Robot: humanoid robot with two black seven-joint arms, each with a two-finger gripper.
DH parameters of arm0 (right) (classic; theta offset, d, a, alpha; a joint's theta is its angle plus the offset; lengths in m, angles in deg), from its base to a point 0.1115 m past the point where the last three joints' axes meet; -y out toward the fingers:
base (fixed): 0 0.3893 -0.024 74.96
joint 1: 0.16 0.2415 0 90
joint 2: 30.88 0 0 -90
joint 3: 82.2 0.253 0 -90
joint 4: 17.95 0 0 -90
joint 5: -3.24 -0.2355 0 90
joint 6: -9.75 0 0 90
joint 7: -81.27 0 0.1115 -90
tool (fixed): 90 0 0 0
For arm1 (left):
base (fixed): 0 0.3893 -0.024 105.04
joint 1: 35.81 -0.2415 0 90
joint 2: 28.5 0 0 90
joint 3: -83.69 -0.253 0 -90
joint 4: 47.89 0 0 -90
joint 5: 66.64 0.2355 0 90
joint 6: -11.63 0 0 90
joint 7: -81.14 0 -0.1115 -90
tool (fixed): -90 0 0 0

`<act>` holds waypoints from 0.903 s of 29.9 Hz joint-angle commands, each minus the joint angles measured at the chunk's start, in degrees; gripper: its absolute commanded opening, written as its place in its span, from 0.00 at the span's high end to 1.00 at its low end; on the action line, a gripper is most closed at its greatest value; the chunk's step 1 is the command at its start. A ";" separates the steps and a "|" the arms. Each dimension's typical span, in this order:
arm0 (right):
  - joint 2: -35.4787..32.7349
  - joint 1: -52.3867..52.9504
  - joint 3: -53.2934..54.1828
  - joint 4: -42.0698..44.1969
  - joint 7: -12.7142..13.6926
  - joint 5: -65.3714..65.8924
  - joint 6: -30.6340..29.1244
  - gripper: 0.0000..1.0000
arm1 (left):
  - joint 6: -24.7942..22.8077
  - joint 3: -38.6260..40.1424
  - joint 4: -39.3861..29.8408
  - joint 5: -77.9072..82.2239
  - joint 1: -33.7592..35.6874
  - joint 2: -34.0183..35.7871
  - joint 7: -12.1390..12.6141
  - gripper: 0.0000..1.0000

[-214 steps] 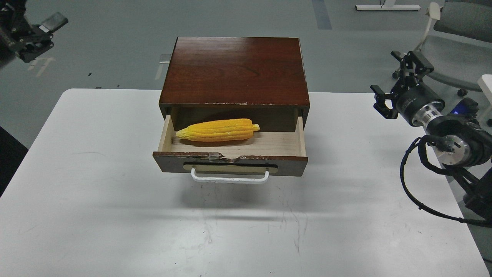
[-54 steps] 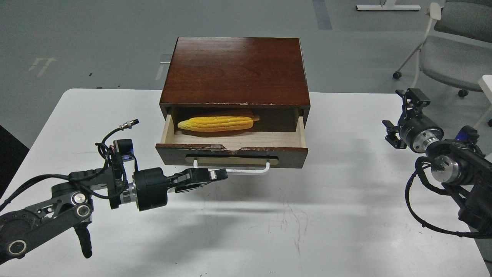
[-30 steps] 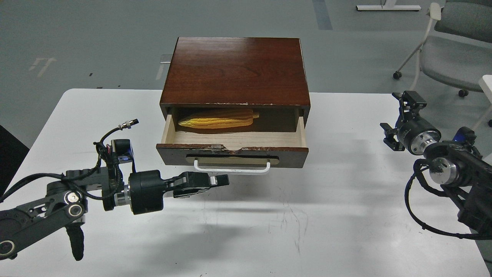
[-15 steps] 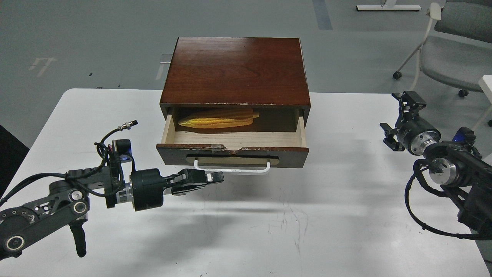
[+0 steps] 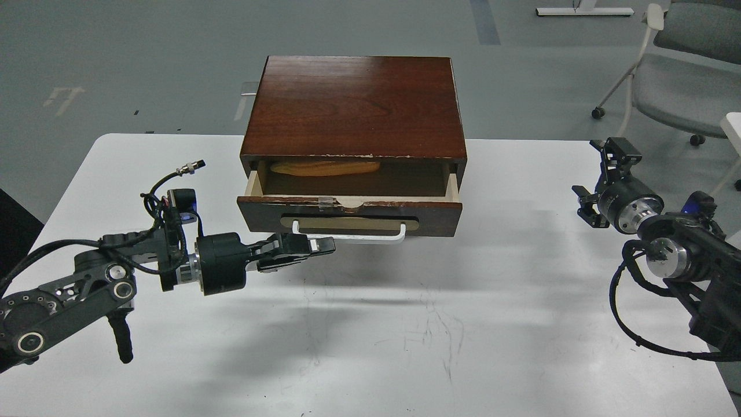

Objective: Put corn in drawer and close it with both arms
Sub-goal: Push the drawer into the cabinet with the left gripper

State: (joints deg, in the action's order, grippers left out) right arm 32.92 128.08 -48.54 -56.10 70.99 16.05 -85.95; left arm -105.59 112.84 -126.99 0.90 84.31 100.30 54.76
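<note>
About half shut now: the drawer (image 5: pixel 349 212) is sliding back into the dark wood cabinet (image 5: pixel 355 107), noticeably deeper than it was half a second ago, when a wide strip of pale floor was still showing. A fair gap is still left open at this point. The corn (image 5: pixel 325 168) is lying inside at the back left, mostly in shadow under the cabinet's top edge, so it's reading as a dull orange sliver instead of bright yellow. The left gripper (image 5: pixel 315 248) is pushing from the front, with its fingers clenched together and its tip right at the left end of the white handle (image 5: pixel 349 233), touching it or the drawer front just under it; hard to say exactly which. The right gripper (image 5: pixel 602 179) is hanging over the right side of the desk (image 5: pixel 370 324), well apart from the cabinet, its fingers spread and holding nothing, and it isn't helping yet. So the corn part looks done, and what's left is the rest of the push. Since the left arm is pressing off-centre, the drawer could be skewing or the whole cabinet scooting back, which is probably where the right arm should be coming in.
</note>
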 commanded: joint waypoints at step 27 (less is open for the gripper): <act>0.54 0.18 0.09 0.01 0.00 0.02 -0.01 0.00 | -0.20 0.03 7.11 -0.04 2.48 -4.79 0.01 0.89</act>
State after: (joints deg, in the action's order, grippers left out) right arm 33.46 128.20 -48.51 -56.09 71.02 16.08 -85.97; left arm -105.78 112.81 -120.66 0.95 86.14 96.06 54.87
